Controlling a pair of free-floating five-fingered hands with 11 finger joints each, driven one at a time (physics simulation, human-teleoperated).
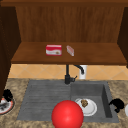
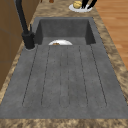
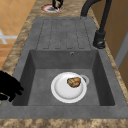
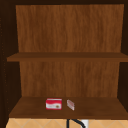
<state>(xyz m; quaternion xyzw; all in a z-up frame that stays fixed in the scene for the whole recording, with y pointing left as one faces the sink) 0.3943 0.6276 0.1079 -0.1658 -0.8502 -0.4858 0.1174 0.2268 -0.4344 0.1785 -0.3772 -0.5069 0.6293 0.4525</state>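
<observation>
My left hand (image 1: pixel 7 95) hovers at the far left over a red-rimmed plate (image 1: pixel 5 106) on the counter, fingers hanging relaxed and holding nothing. The right side view has the same left hand (image 3: pixel 57 3) and red-rimmed plate (image 3: pixel 50 8) at the far end. My right hand (image 1: pixel 116 104) floats just outside the basin's right wall, fingers loosely relaxed and empty; it is the near black shape in the right side view (image 3: pixel 8 87). A white plate (image 1: pixel 91 109) with a brown piece of food (image 1: pixel 84 103) lies in the basin. A large red ball (image 1: pixel 67 115) shows at the sink's front edge.
A black faucet (image 1: pixel 67 75) stands behind the grey sink (image 1: pixel 45 97), with the ribbed drainboard on the left. Another white plate (image 2: pixel 80 9) carrying yellowish food (image 2: pixel 77 4) sits on the right counter by the right hand. On the wooden shelf (image 1: pixel 100 56) stand a red box (image 1: pixel 53 50) and a small pink box (image 1: pixel 70 50).
</observation>
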